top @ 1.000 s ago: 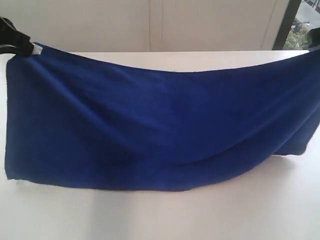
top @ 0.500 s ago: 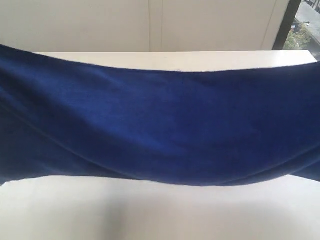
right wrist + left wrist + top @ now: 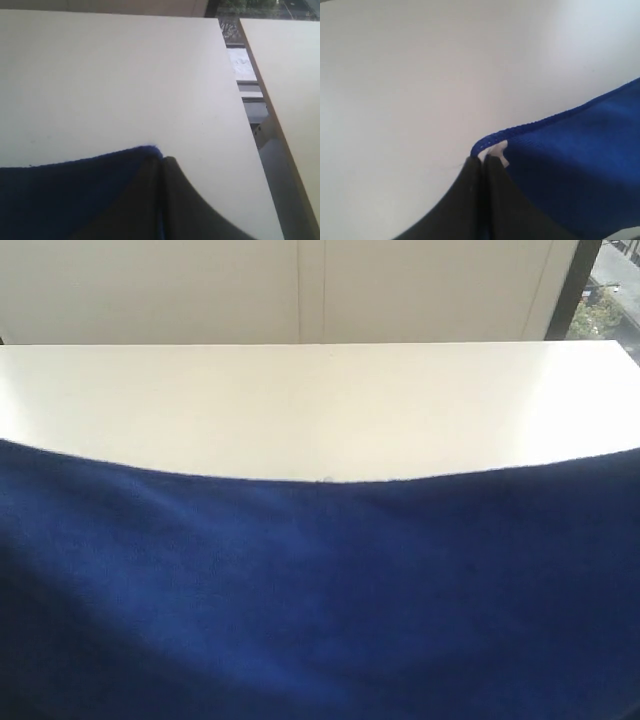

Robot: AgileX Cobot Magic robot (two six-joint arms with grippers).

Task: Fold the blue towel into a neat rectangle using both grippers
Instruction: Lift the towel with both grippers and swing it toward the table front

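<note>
Above the pale counter, the blue towel hangs by two corners.
The cloth spans the lower part of the exterior view, its upper hem sagging slightly at the middle. The left tool is pinched tight on the corner bearing the white label, and the right tool is pinched on the other corner. For a clean fold, both should probably travel level and together, hem taut, letting go only once the edges line up.
</note>
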